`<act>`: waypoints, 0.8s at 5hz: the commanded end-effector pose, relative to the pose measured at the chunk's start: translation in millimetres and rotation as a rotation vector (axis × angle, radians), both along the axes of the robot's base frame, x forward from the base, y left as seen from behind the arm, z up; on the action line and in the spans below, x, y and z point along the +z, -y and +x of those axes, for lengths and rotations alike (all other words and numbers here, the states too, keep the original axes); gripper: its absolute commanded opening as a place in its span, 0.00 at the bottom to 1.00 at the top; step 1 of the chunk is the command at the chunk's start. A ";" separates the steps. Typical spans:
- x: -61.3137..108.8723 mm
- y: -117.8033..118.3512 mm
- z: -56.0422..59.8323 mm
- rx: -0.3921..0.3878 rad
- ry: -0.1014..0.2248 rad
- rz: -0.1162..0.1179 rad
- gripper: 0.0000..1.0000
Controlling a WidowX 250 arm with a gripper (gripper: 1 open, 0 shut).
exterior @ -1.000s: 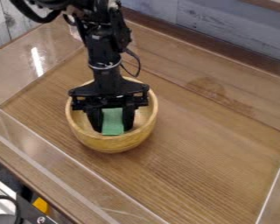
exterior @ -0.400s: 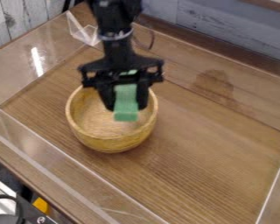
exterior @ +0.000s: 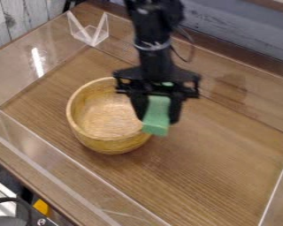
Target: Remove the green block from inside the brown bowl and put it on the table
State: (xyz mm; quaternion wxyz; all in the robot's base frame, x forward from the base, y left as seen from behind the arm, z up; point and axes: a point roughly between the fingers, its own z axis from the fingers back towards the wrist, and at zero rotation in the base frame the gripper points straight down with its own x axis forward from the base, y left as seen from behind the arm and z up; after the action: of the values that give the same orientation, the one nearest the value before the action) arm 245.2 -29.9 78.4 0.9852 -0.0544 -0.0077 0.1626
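Camera view: black arm upright, wrist pointing straight down, gripper pinching the green block, which hangs tilted off the table. Brown bowl sits just left of the gripper, its inside bare, block at its right rim.

clear triangular stand, weathered plank wall

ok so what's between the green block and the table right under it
Nothing. In the camera view the gripper holds the green block in the air just past the bowl's right rim, and the table below it is bare wood.
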 end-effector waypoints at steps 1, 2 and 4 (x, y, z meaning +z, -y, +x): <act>-3.9 17.4 14.5 -0.032 0.053 0.010 0.00; -15.5 31.3 23.4 -0.049 0.069 0.018 0.00; -24.8 44.0 32.3 -0.093 0.107 0.025 0.00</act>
State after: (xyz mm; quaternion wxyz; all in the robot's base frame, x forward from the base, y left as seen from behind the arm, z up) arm 267.0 -70.0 40.9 0.9913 -0.0436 -0.0342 0.1192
